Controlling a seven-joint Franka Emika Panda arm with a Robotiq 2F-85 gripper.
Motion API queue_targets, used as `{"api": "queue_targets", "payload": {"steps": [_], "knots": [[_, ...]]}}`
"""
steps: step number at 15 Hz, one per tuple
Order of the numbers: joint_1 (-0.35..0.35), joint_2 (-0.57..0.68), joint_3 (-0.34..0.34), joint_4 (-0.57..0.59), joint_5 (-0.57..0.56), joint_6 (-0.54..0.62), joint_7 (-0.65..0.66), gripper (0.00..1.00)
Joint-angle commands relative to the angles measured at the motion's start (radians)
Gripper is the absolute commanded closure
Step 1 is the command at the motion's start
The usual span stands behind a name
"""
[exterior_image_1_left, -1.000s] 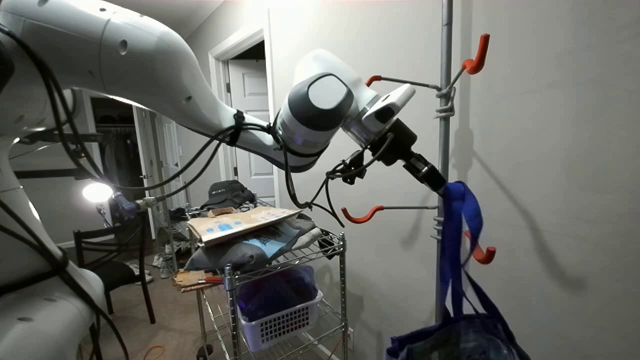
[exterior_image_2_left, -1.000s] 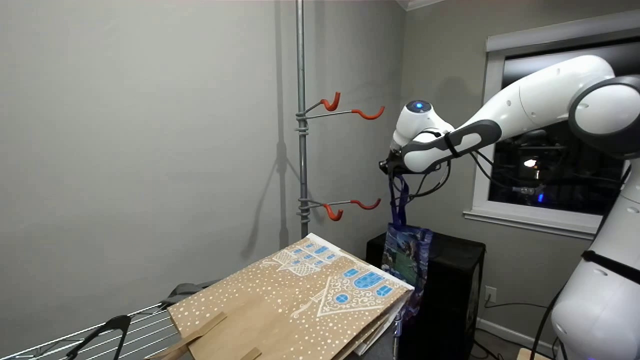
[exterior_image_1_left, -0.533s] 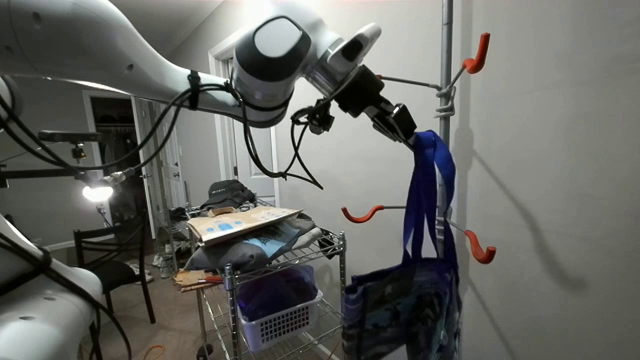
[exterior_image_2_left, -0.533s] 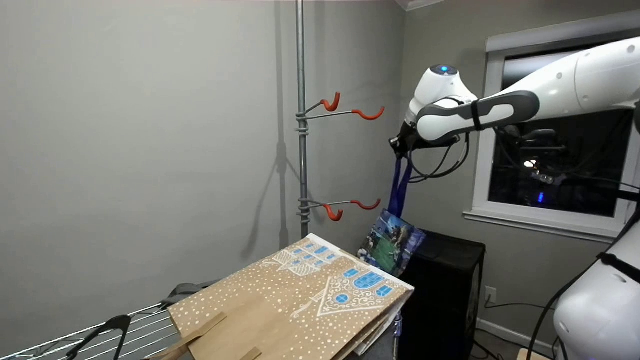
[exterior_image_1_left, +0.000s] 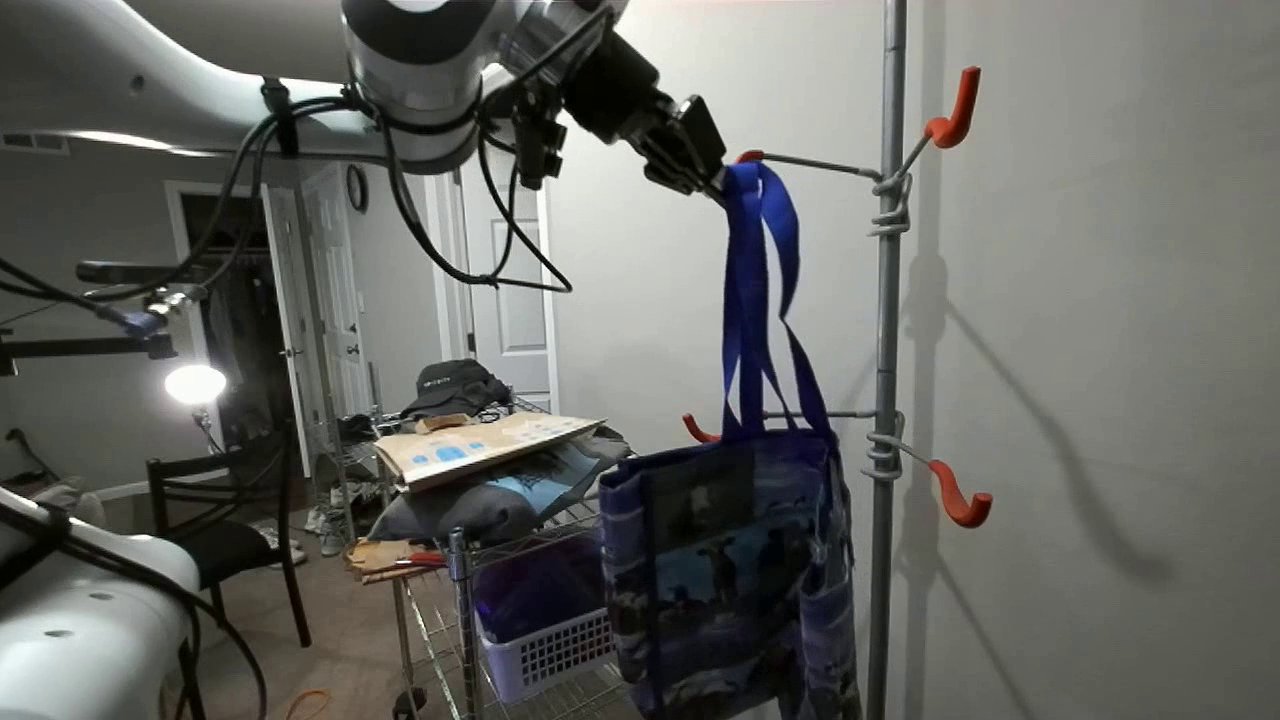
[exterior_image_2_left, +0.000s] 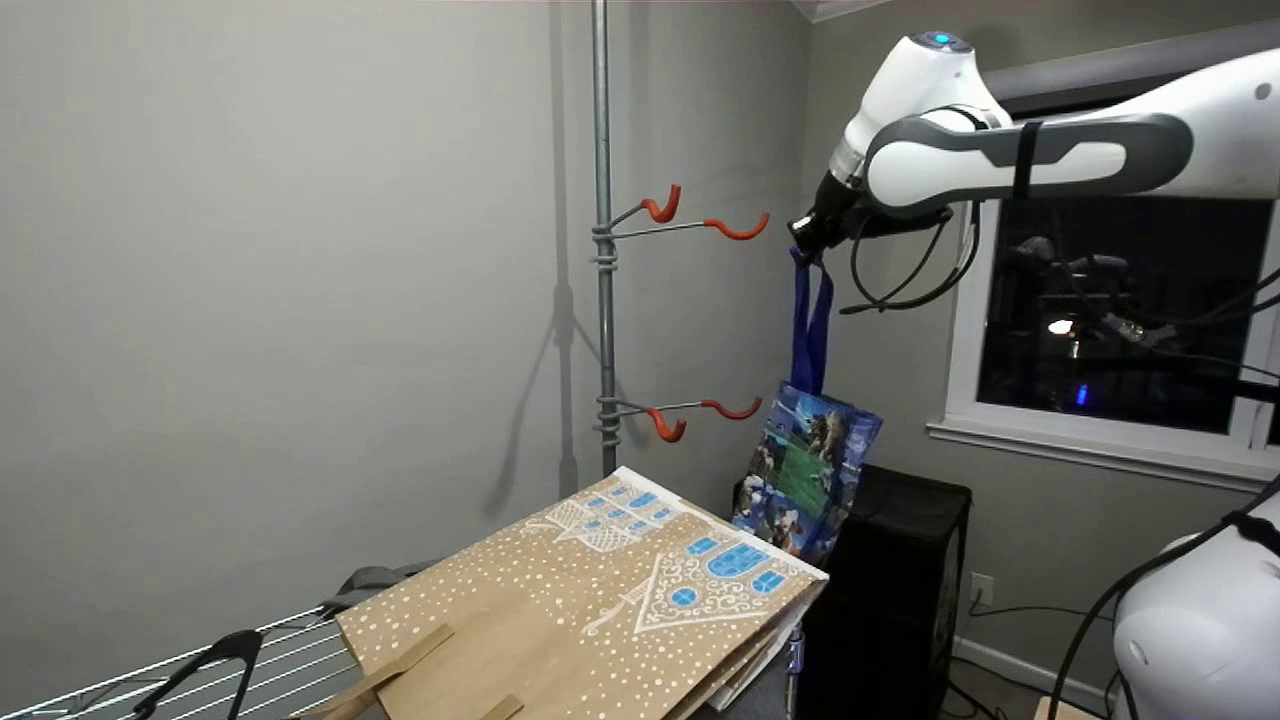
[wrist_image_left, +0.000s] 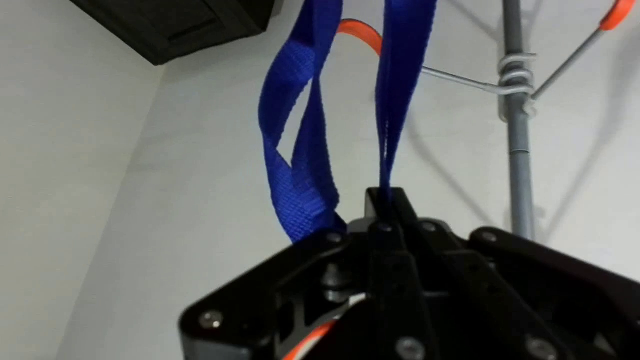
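Exterior view, left to right: one black chair (exterior_image_1_left: 225, 550), one dark cap (exterior_image_1_left: 458, 387), one white basket (exterior_image_1_left: 550, 655), one blue tote bag (exterior_image_1_left: 705, 570), then one grey pole (exterior_image_1_left: 887, 320) with four orange-tipped hooks (exterior_image_1_left: 948, 132). One arm (exterior_image_1_left: 415, 95) reaches in from the left, its end angled down rightward — jaws clamped on the bag's strap (exterior_image_1_left: 745, 270), the bag hanging beneath, partly in front of the basket.
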Motion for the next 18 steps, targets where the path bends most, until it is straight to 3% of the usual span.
{"api": "queue_targets", "payload": {"steps": [1, 7, 11, 14, 15, 18], "knots": [[0.061, -0.058, 0.021, 0.004, 0.096, -0.052, -0.105, 0.99], [0.138, -0.08, 0.069, -0.026, 0.186, -0.075, -0.119, 0.99], [0.185, -0.126, 0.057, -0.058, 0.236, -0.071, -0.172, 0.99], [0.198, -0.13, 0.041, -0.038, 0.272, -0.116, -0.209, 0.99], [0.162, -0.108, 0.074, -0.033, 0.246, -0.084, -0.157, 0.98], [0.164, -0.119, 0.064, -0.033, 0.259, -0.1, -0.176, 0.98]]}}
